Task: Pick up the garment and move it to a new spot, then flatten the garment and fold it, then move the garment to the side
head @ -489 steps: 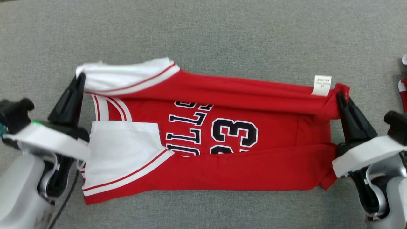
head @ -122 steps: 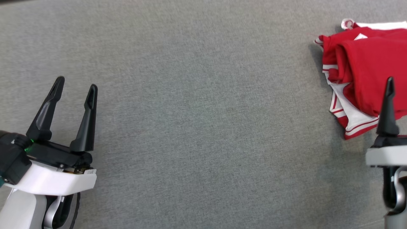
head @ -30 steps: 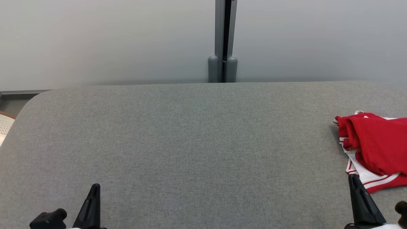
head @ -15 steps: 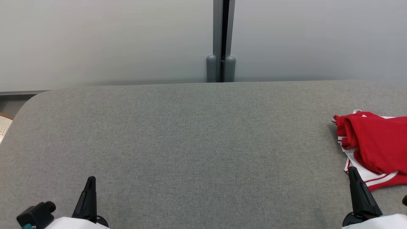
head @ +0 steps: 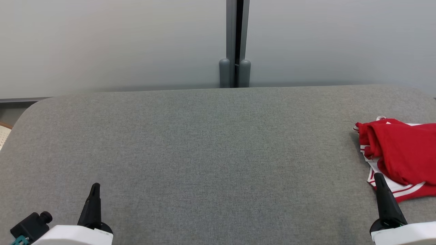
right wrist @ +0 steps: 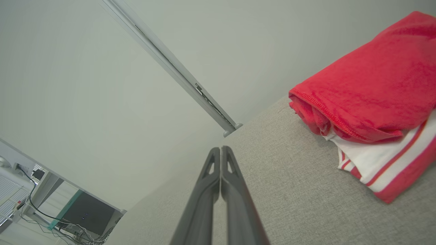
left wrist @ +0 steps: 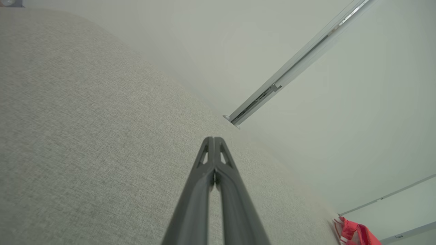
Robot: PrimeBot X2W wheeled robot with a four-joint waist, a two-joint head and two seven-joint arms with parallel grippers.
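The garment, a red jersey with white trim, lies folded in a bundle at the far right of the grey table. It also shows in the right wrist view and small at the bottom right of the left wrist view. My right gripper stands shut and empty just in front of the garment's near edge, apart from it; its fingers are pressed together. My left gripper is shut and empty at the lower left, far from the garment, with its tips closed.
A pale wall with a vertical grey post stands behind the table's far edge. The table's rounded left corner drops off to the floor. A desk with cables shows beyond the table in the right wrist view.
The head camera has tilted slightly, shifting the scene. Both grippers have risen a little in the view and stay shut. The garment lies where it was.
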